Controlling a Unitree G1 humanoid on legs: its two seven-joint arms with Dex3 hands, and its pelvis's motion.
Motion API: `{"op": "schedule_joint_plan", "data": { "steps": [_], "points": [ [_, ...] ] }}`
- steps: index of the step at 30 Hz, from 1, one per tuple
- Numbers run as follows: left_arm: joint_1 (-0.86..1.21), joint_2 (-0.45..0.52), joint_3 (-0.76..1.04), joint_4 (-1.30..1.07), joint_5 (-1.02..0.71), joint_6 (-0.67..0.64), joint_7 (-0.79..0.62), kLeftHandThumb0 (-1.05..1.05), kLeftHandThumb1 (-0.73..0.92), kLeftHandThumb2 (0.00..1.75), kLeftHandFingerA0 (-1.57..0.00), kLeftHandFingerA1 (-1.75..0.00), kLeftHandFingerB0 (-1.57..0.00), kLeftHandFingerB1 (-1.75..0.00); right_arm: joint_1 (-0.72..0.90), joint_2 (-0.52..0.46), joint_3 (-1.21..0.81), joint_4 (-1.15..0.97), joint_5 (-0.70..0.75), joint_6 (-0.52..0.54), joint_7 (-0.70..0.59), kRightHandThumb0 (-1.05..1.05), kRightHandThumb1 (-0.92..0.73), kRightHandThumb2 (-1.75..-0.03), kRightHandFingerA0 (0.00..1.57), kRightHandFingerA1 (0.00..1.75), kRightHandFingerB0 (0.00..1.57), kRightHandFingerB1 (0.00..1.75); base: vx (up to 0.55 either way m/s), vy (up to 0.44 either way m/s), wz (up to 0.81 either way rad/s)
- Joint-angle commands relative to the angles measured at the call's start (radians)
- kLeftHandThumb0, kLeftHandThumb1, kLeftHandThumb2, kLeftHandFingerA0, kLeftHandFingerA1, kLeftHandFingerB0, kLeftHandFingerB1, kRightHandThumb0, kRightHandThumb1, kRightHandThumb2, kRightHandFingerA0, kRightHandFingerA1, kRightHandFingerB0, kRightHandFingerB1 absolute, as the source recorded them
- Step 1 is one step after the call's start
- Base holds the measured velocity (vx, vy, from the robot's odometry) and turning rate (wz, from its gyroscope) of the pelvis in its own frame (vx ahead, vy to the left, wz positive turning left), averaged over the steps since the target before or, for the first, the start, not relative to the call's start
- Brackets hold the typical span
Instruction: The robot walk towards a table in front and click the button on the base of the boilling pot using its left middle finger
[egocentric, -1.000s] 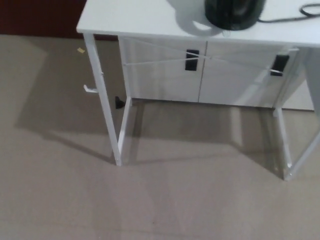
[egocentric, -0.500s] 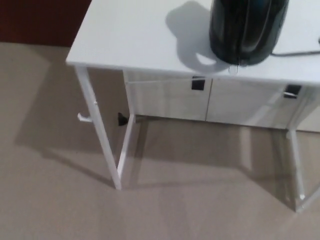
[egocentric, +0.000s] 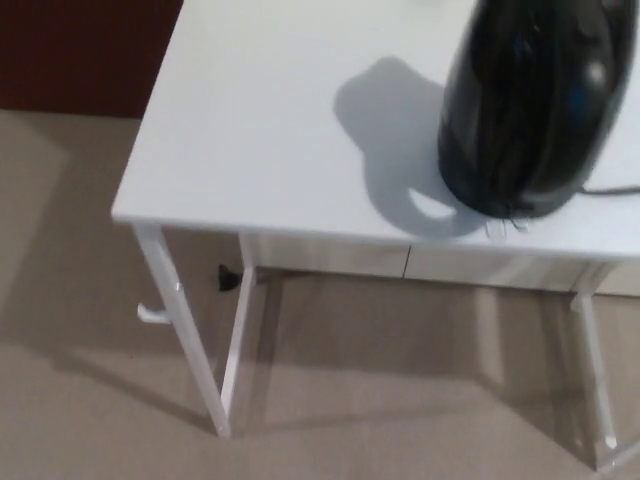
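You see neither hand, so the state of the fingers I cannot tell, and the boiling pot (egocentric: 528, 105) stands at the near edge of the white table (egocentric: 250, 150), so a too strong approach could push it off.

Glossy black boiling pot (egocentric: 530, 105) stands upright near the front edge of the white table (egocentric: 270, 130), toward its right side. A small pale tab at its base (egocentric: 503, 226) points at the front edge; blurred.
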Motion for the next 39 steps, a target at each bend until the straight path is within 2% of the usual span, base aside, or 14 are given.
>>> {"op": "schedule_joint_plan", "data": {
  "steps": [1,7,23,39],
  "points": [
    [0.013,0.006,-0.006,-0.006,0.015,-0.015,0.013,-0.05,0.52,0.54,-0.64,-0.55,-0.44,-0.44,0.01,-0.017,0.0,-0.006,-0.013,-0.001,-0.007,-0.23,-0.57,-0.57,0.59,0.43,0.38,0.36,0.23,0.096,0.03],
    [0.009,0.007,-0.007,-0.018,0.013,-0.005,0.012,-0.03,0.52,0.54,-0.65,-0.56,-0.45,-0.45,0.001,-0.018,0.006,-0.001,-0.02,-0.005,-0.009,-0.23,-0.57,-0.57,0.58,0.42,0.37,0.36,0.15,-0.009,0.08],
    [0.02,0.013,-0.03,-0.019,0.035,-0.03,0.019,-0.07,0.52,0.54,-0.61,-0.53,-0.45,-0.44,0.003,-0.019,0.016,-0.02,-0.03,0.008,-0.01,-0.23,-0.59,-0.57,0.56,0.43,0.37,0.36,0.14,-0.175,-0.01],
    [-0.003,0.017,-0.047,0.004,0.038,-0.033,0.028,-0.04,0.5,0.54,-0.58,-0.51,-0.46,-0.44,-0.014,-0.022,0.02,-0.006,-0.036,0.002,-0.008,-0.25,-0.58,-0.57,0.58,0.43,0.36,0.36,0.07,0.052,0.05]
  ]
}}
